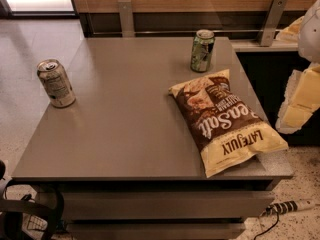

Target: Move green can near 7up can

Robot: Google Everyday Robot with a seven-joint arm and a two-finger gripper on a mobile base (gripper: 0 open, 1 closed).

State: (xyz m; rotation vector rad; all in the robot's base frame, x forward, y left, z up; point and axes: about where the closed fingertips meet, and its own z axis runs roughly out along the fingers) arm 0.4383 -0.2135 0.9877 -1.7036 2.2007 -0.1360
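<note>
The green can [202,50], with a green and white patterned label and a silver top, stands upright near the back edge of the grey table [125,134], right of centre. The 7up can [56,83], pale silver-grey with small dark print, stands upright near the table's left edge. The two cans are far apart, with much of the width of the table between them. A white and pale yellow part of my arm [302,96] shows at the right edge, beside the table. My gripper itself is partly in view.
A brown and yellow chip bag [225,121] lies flat on the right side of the table, just in front of the green can, reaching the front right corner. A wood-panelled wall with metal brackets runs behind. A dark object [30,216] sits on the floor at lower left.
</note>
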